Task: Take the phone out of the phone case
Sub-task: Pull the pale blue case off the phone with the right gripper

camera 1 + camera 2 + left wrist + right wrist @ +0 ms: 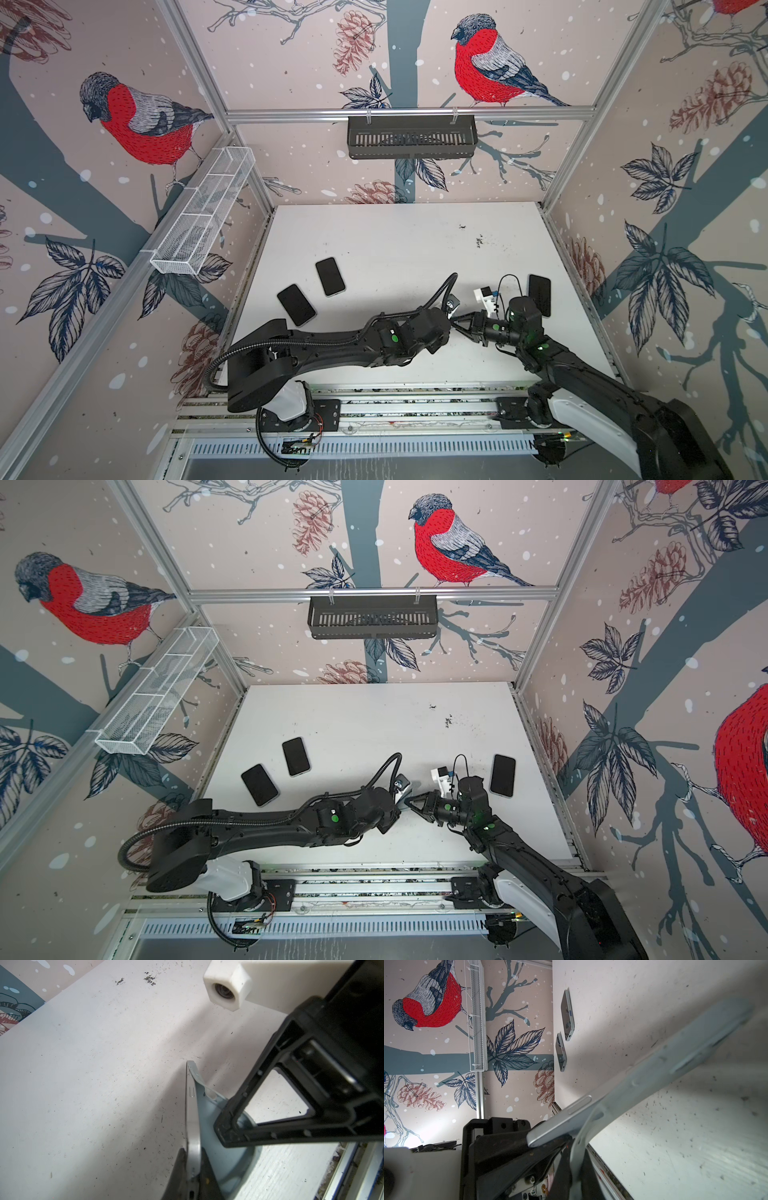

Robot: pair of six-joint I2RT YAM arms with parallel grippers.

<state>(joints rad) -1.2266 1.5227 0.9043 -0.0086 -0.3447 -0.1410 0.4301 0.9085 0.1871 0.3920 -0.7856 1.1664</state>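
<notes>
At the front of the bench (395, 249), the left gripper (193, 1169) is clenched on one end of the silver phone (192, 1118), which both wrist views show edge-on. Right beside the phone, the right gripper (576, 1174) pinches the blue-grey case (675, 1064). The pinched end of the case bows away from the phone, while its other end clings to the phone's far corner. Beyond and left of the phone lie a spare (296, 304) and a second spare (330, 276), screens dark; a third spare (539, 295) lies well right of it. Farther back from the phone hang a white mesh basket (203, 212) on the left wall and a black basket (411, 141) on the back wall
</notes>
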